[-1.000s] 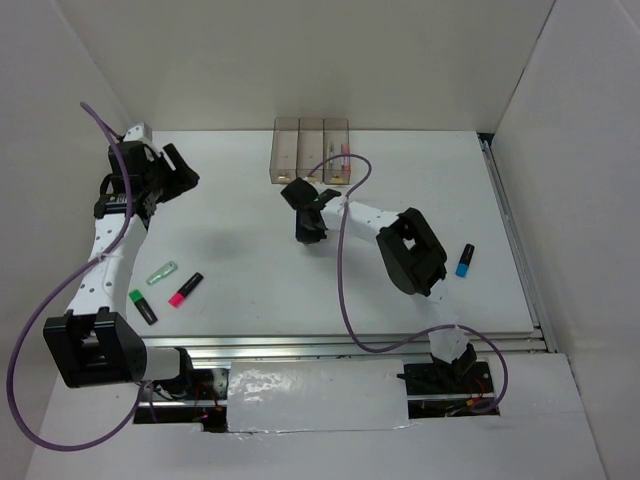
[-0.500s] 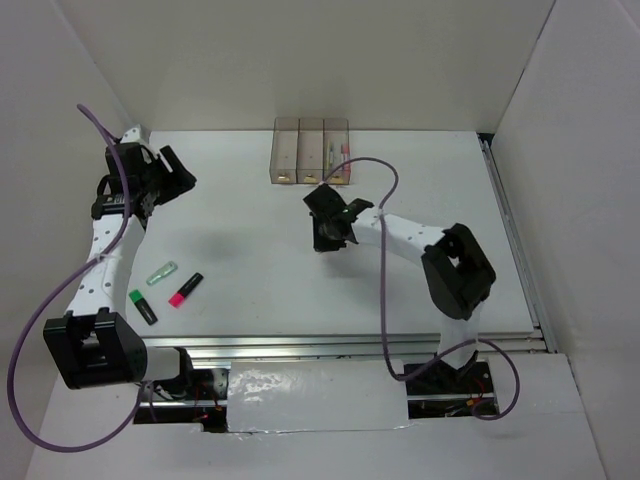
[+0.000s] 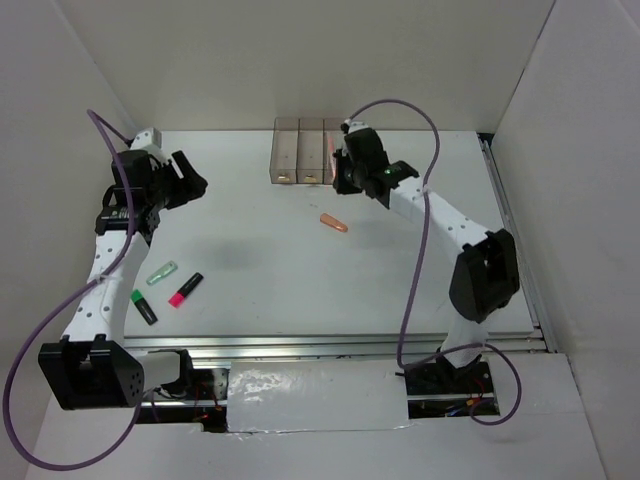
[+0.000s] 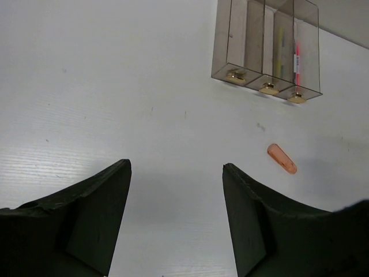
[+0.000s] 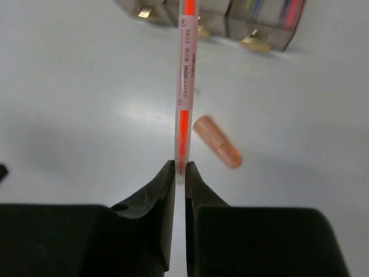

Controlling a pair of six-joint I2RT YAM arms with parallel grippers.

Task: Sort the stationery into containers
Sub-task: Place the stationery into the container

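Note:
The three joined translucent bins [image 3: 310,150] stand at the back of the table; the right-hand one holds several pens [image 4: 297,49]. My right gripper [image 3: 341,172] is just in front of the bins, shut on the end of a slim orange-salmon highlighter pen [image 5: 184,86] that points toward them [image 5: 230,11]. A loose orange-salmon cap [image 3: 334,222] lies on the table below it [image 5: 216,141]. My left gripper [image 3: 192,185] is open and empty, raised at the left [image 4: 176,173]. A pale green pen [image 3: 161,272], a pink highlighter with black cap [image 3: 185,289] and a green-and-black marker [image 3: 143,306] lie front left.
White walls close the table in on the left, back and right. A metal rail [image 3: 340,345] runs along the front edge. The right arm's elbow [image 3: 485,270] stands over the right side of the table, and the blue-tipped marker does not show.
My right gripper has swung from mid-table back to the bins with the orange pen in it. An orange cap now lies on the table. The left gripper shifted slightly right.

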